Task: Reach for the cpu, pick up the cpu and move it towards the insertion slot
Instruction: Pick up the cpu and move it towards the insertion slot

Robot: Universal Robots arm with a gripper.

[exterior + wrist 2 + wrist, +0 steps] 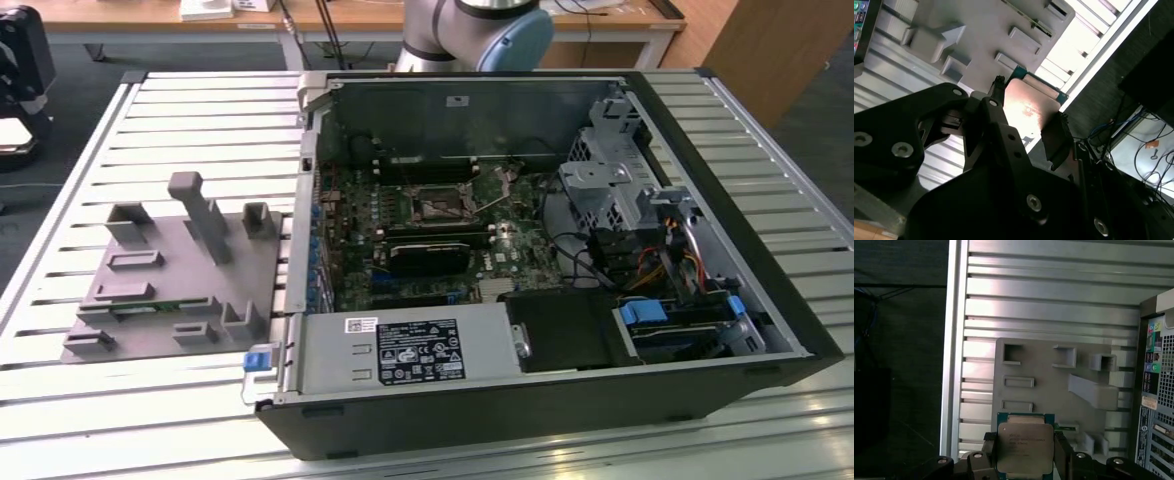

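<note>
The cpu [1023,446] is a flat square chip with a silvery top and a green edge. My gripper [1024,456] is shut on it, one black finger [1061,452] on each side. In the second wrist view the cpu [1029,107] catches bright light between the fingers [1055,137] of the gripper [1026,117]. It hangs well above the grey fixture plate [1044,370]. The insertion slot [438,203], a dark square socket with a thin metal frame, sits on the motherboard inside the open computer case [534,400].
The grey fixture plate [174,270] with raised blocks lies on the slatted metal table [160,110], at the exterior view's left of the case. The arm's base [474,30] stands behind the case. Cables and drive cages [627,230] fill the case's right side. A long black card [427,255] lies below the socket.
</note>
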